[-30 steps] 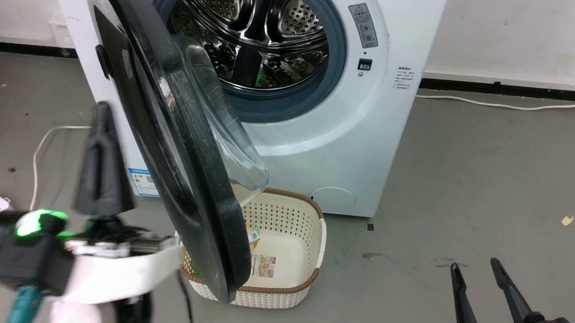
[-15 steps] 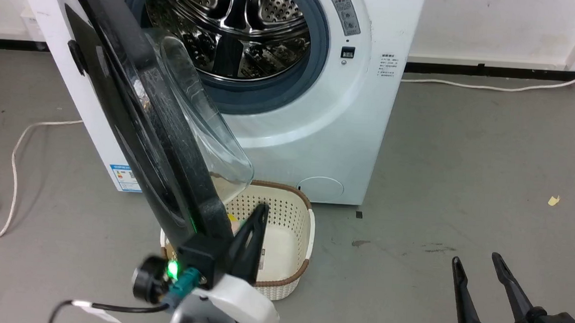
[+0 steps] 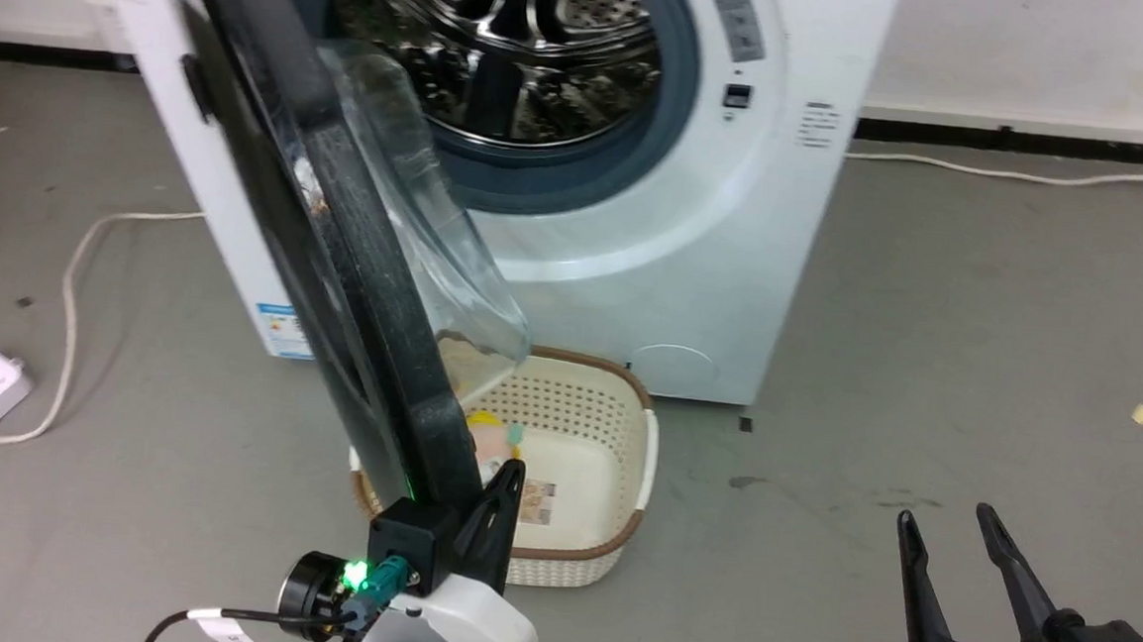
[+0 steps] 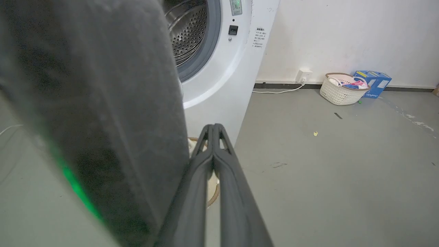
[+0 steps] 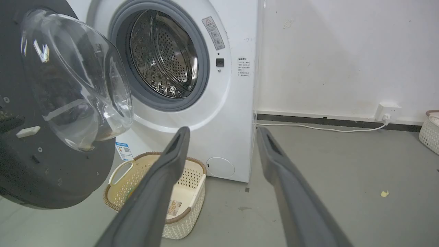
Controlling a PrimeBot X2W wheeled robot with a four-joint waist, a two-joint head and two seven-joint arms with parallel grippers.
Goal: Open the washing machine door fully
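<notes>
**A:** What has moved since a second ago?

**B:** The left gripper [image 3: 512, 476]. It was out on the left of the washing machine door [image 3: 376, 279]. Now it sits at the door's near lower edge, on its right side. The head camera has shifted too, so the rest only looks displaced.

**A:** Its fingers?

**B:** Pressed together, tips meeting, nothing between them. I cannot tell whether they touch the rim. In the left wrist view the door is just a blurred dark mass on the left.

**A:** And the door itself?

**B:** It is swung well out from the washing machine [image 3: 695, 249], nearly edge-on to the head camera, with its glass bowl [image 3: 437, 243] facing right. Its top is cut off, as is the top of the steel drum [image 3: 590, 14].

**A:** The right gripper [image 3: 946, 518]?

**B:** Near right, well apart from the machine, fingers spread, holding nothing.

**A:** Anything hidden?

**B:** The door covers the left part of the laundry basket [image 3: 566, 567] on the floor below the opening.
</notes>
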